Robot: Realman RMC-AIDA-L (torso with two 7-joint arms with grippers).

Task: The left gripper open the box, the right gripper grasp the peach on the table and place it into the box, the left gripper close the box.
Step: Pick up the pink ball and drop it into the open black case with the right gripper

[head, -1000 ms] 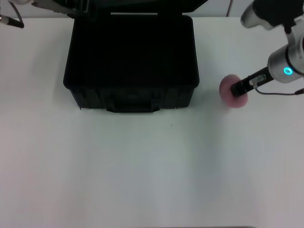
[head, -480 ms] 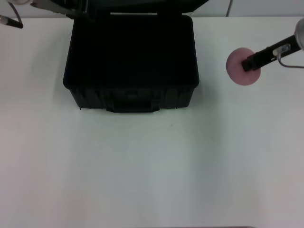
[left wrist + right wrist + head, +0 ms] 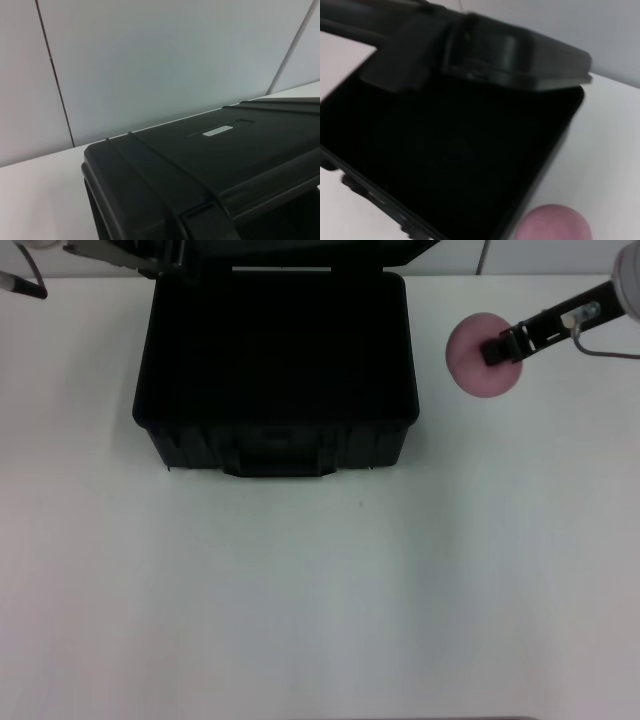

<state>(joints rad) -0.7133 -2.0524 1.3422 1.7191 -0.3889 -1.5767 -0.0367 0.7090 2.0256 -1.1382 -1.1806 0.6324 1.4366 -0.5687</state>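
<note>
The black box [image 3: 275,445] stands open at the back of the white table [image 3: 320,590], its dark inside bare and its lid [image 3: 300,250] raised at the far edge. My left gripper [image 3: 162,260] is at the lid's far left corner. The left wrist view shows the lid's outer face [image 3: 200,160] with its white label [image 3: 217,131]. My right gripper [image 3: 495,348] is shut on the pink peach [image 3: 472,360], holding it in the air just right of the box's right wall. In the right wrist view the peach [image 3: 552,224] hangs beside the open box [image 3: 450,150].
A wide stretch of white tabletop lies in front of the box. A pale panelled wall [image 3: 160,55] rises behind the table. A thin cable [image 3: 605,348] trails from the right arm.
The right gripper has lifted the peach off the table and carried it up and left, toward the box's right side. The box and the left arm have not moved.
</note>
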